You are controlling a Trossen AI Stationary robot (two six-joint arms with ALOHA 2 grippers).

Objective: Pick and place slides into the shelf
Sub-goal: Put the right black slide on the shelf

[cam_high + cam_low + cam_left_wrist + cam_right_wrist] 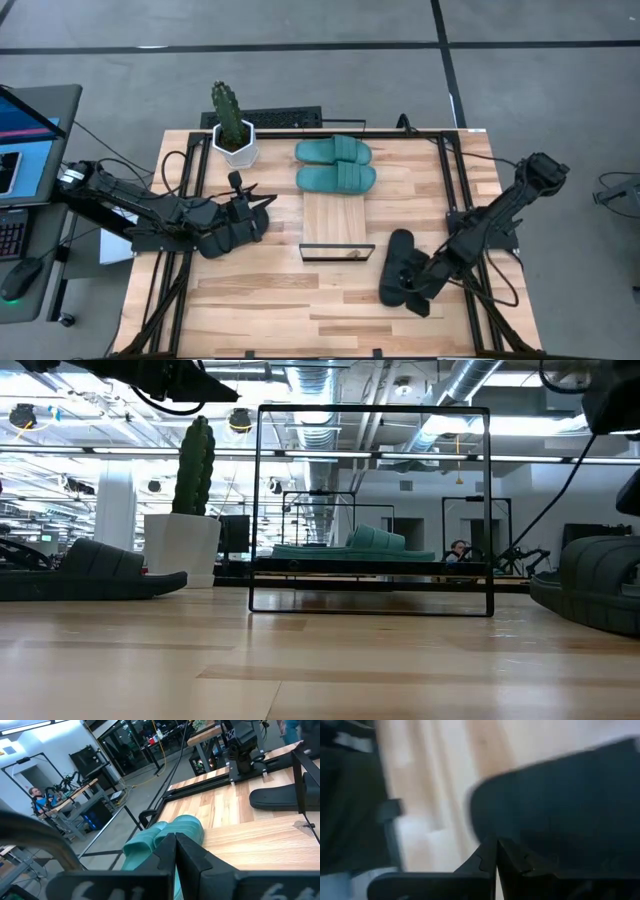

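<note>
The shelf (336,222) is a narrow light-wood plank with black wire end frames (370,510), in the middle of the table. Two teal slides (335,165) lie side by side on its far half (170,832). One black slide (398,262) lies on the table right of the shelf's near end (600,585). Another black slide (90,572) rests on the table at the left. My right gripper (422,296) is shut and slants down at the right black slide's near end (560,805). My left gripper (266,205) hangs shut and level, left of the shelf, pointing at the teal slides (176,836). My right gripper has its shut fingertips (487,852) right at the black slide's edge (485,815), coming from above and the table's right. I cannot tell whether they touch it. The slide lies flat on the table.
A cactus in a white pot (233,135) stands at the far left corner. Black frame rails run along the table's left (185,190) and right (452,190) sides. A keyboard (290,118) lies at the far edge. Bare wood (300,310) stretches along the near edge.
</note>
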